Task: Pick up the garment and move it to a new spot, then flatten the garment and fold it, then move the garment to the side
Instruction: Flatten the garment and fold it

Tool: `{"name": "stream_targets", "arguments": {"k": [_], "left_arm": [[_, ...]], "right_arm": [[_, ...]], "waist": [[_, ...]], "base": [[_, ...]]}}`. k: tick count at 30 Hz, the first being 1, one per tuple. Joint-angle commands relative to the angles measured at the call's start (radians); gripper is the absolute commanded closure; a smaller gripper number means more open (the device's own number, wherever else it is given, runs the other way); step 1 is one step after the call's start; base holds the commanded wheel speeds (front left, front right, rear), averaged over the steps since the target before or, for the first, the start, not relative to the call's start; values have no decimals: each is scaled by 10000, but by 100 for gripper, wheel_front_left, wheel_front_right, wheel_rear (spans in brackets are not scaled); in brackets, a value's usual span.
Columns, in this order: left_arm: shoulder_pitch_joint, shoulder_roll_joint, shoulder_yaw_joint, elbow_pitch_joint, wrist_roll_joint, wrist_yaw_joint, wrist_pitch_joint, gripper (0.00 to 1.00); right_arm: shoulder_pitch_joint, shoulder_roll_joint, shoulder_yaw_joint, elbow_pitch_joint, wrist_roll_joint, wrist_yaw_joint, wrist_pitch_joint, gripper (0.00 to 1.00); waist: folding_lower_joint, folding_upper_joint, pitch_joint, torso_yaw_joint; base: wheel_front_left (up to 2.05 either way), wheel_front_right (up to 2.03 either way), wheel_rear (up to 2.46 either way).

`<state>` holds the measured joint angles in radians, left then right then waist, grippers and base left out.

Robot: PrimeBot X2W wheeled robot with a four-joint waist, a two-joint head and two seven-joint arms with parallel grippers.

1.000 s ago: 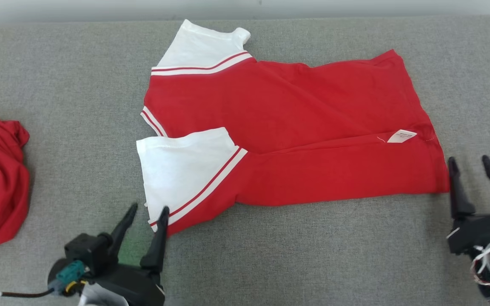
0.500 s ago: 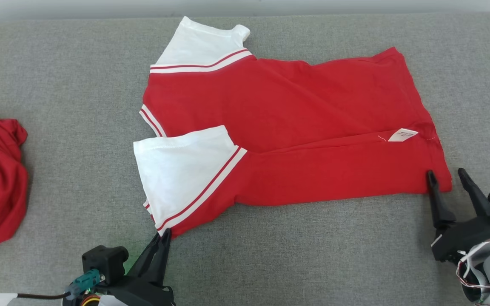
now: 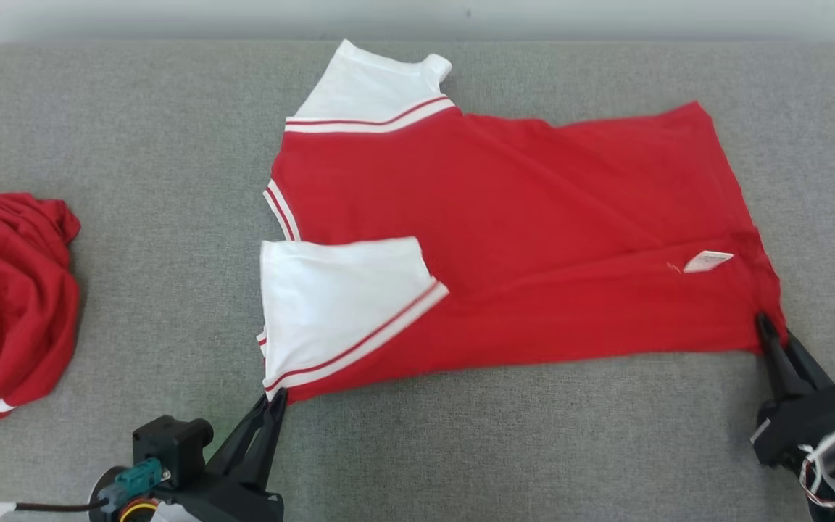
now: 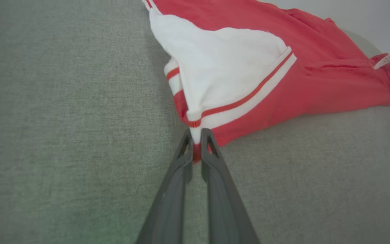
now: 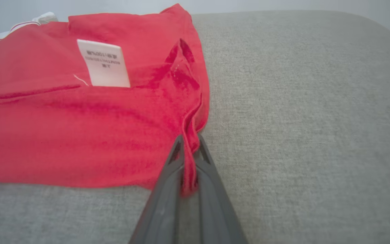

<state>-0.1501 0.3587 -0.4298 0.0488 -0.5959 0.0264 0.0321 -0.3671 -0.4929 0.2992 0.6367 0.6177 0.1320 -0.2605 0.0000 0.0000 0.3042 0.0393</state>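
Red short-sleeved cotton shirt with white striped sleeves (image 3: 519,239) is lying mid-bench, nearer the far edge. Near side is folded over, sleeves toward the left edge, hem toward the right. A second ago both sets of fingers were standing wide. Now the left gripper (image 3: 276,397) is pinching the near sleeve corner and the right gripper (image 3: 769,330) the near hem corner, with cloth between the fingers in both wrist views. I'm reading this as the grip for pulling the shirt nearer and straightening it. Crumpled red cloth (image 3: 11,304) is sitting at the left edge of the grey fabric bench (image 3: 135,145), well apart.
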Motion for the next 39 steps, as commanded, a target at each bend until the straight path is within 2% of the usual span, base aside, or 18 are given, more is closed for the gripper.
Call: {"name": "stream_targets", "arguments": {"k": [1,5,17,21,25,26,27,28,29,30,31,32,33,39], "left_arm": [[170,121,9,-98,88,-8,-11,100],[553,350,-10,-469,31,-37,57,100],[2202,659,-219,-1544,-300,410,465,100],[2608,683,-382,-1713,-427,482,673,100],[2893,735,-546,-1799,-612,475,1025,100],[2948,753,-597,-1796,-639,466,1155,100],[2967,763,-619,-1823,-685,477,1240,100],[2967,763,-619,-1823,-685,477,1240,100],[2955,760,-620,-1855,-717,501,1270,100],[2956,758,-613,-1881,-741,537,1311,100],[2972,759,-595,-1898,-764,543,1339,74],[2984,762,-550,-1915,-772,640,1341,13],[2974,785,-470,-1959,-739,716,1304,0],[2536,1068,174,-2613,-884,987,1310,0]], "right_arm": [[312,-174,11,-35,163,-27,-30,100],[786,-464,92,-453,582,-27,-42,100],[3304,-1370,163,-2117,1410,-27,-27,100],[4146,-1488,-38,-2498,1351,-27,101,100],[4516,-1307,-267,-2733,1199,-27,208,100],[4534,-1269,-321,-2738,1138,-27,221,70],[4533,-1205,-386,-2759,1039,-27,252,58],[4533,-1205,-386,-2759,1039,-27,252,58],[4536,-1139,-481,-2773,944,-27,265,20],[4530,-1087,-591,-2785,848,-27,263,0],[4521,-1023,-694,-2836,784,-27,254,0],[4517,-987,-814,-2889,684,-27,235,0],[4508,-963,-965,-2980,584,-27,200,0],[4307,-741,-2000,-3931,96,-27,12,0]], "waist": [[0,0,-121,18],[0,0,-364,-35],[0,0,-1161,-9],[0,0,-1282,-20],[0,0,-1314,-102],[0,0,-1317,-117],[0,0,-1323,-135],[0,0,-1323,-135],[0,0,-1326,-150],[0,0,-1323,-166],[0,0,-1317,-181],[0,0,-1307,-196],[0,0,-1287,-215],[0,0,-1072,-414]], "base": [[0,0,0],[0,0,0],[0,0,0],[0,0,0],[0,0,0],[0,0,0],[0,0,0],[0,0,0],[0,0,0],[0,0,0],[0,0,0],[0,0,0],[0,0,0],[0,0,0]]}}
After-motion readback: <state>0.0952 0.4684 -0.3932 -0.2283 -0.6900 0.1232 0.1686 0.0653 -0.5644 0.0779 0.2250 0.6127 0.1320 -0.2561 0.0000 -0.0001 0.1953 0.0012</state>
